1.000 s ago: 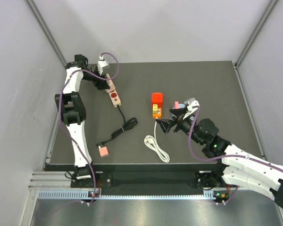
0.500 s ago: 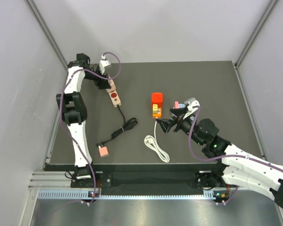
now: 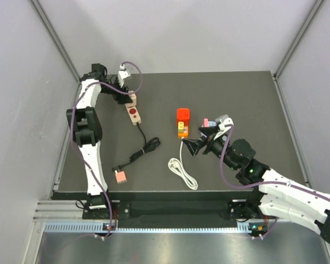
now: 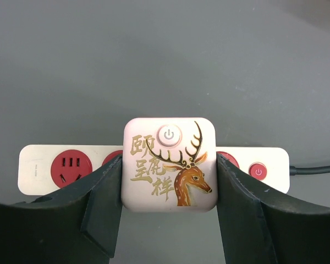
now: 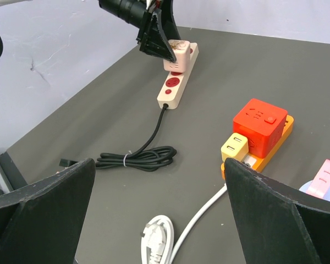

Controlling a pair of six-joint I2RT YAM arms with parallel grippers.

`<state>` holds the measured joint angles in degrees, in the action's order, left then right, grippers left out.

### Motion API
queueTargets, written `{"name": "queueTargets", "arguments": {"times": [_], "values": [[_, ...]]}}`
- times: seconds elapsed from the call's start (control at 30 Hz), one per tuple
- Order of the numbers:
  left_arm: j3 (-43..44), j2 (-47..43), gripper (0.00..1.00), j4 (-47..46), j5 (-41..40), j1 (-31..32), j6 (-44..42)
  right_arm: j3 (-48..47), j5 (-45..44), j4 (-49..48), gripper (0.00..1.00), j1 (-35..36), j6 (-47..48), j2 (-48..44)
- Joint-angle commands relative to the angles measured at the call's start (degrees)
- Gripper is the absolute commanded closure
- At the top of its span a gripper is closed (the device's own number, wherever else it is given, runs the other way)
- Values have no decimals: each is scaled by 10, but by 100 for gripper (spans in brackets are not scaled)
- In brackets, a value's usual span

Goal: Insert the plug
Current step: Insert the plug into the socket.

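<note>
Left claw (image 4: 169, 184) grips a pale pink cube adapter with a deer print (image 4: 169, 165); right claw (image 5: 159, 212) stands wide with nothing in it.

The small bright red plastic cube plug (image 5: 261, 126) sits on top of the orange power strip (image 5: 285, 132) near the middle of the dark worktop (image 3: 236, 99), beside a little yellow plug (image 5: 235, 147) on the same strip, with a white cable (image 5: 201, 217) trailing toward the near edge. The right claw hovers just short of that strip, apart from it. At the far left, the left claw's black fingers (image 4: 107, 192) clamp both sides of the deer adapter over the cream power strip with red sockets (image 4: 36, 165); whether it is seated in a socket I cannot tell. That strip's black cord lies in a coil (image 5: 137, 158).
</note>
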<state>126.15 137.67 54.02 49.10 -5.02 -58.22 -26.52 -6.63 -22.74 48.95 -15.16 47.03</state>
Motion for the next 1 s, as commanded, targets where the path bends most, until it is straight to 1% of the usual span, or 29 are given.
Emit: {"name": "queueTargets", "arguments": {"times": [0.0,0.23,0.3,0.43,0.5,0.7,0.8,0.83,0.87,0.97], "values": [[-66,80,100,1,-120,-19,-22,2,-7,-26,0,-2,5,-10],[-88,76,100,1,-142,-27,-27,-1,-6,-31,0,-2,4,-4],[-89,76,100,13,-147,-28,-41,-2,-4,-30,0,-2,3,-1],[-139,58,100,-3,-173,-36,-42,-4,-2,-32,0,-2,2,1],[-146,52,100,-4,-173,-39,-44,-3,-1,-33,0,-2,2,2],[-162,42,100,-48,-172,-61,-7,-7,-1,-33,0,-2,4,3],[-147,57,100,-52,-183,-56,13,-7,-1,-36,0,-2,3,8],[-119,66,100,-43,-187,-54,29,-8,0,-35,0,-2,3,8],[-110,71,100,-38,-190,-53,35,-10,-1,-34,0,-1,3,10],[-110,73,100,-32,-216,-40,34,-16,1,-27,0,-3,1,13]]}}
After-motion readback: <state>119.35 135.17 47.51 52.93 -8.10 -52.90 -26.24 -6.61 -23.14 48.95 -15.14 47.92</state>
